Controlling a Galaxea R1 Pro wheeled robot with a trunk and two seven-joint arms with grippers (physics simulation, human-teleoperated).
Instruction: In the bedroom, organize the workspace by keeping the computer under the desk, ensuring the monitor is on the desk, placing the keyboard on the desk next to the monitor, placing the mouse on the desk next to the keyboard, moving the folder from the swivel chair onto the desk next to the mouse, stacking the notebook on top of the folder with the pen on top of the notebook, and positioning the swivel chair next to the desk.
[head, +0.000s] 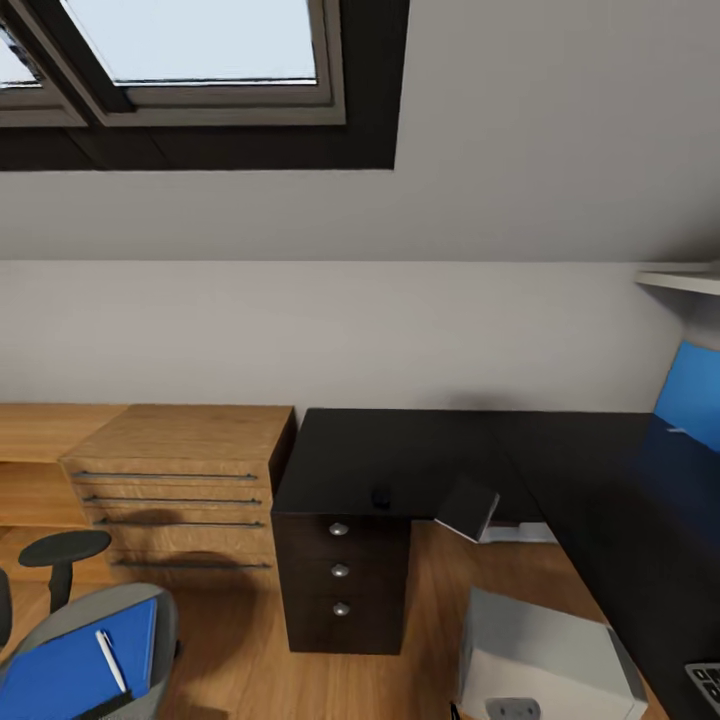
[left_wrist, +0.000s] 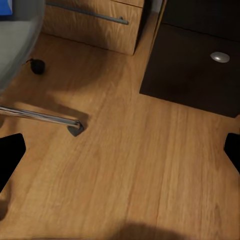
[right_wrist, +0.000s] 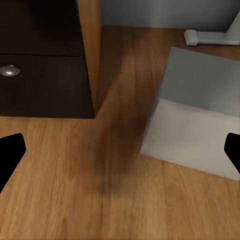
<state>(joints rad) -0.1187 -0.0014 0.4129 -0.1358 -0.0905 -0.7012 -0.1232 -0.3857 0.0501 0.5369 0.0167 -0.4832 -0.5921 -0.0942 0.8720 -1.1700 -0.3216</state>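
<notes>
The black desk (head: 400, 450) runs from the middle to the right, with three knobbed drawers (head: 340, 570). On it lie the small black mouse (head: 381, 495) and the notebook (head: 467, 508), tilted at the inner front edge. The monitor (head: 690, 400) stands at the far right, and a corner of the keyboard (head: 706, 682) shows below it. The grey computer (head: 545, 660) sits on the floor beside the drawers. At the lower left, the swivel chair (head: 150, 610) carries the blue folder (head: 70, 670) with a white pen (head: 110, 660) on it. My left gripper (left_wrist: 120, 150) and right gripper (right_wrist: 120, 155) hang open over the floor.
A light wooden drawer cabinet (head: 180, 490) stands left of the desk against the wall. The chair's chrome leg (left_wrist: 40, 116) and a caster (left_wrist: 36, 66) lie near my left gripper. A white desk foot (right_wrist: 210, 36) stands behind the computer (right_wrist: 200, 125). Wooden floor (left_wrist: 130, 175) lies below both grippers.
</notes>
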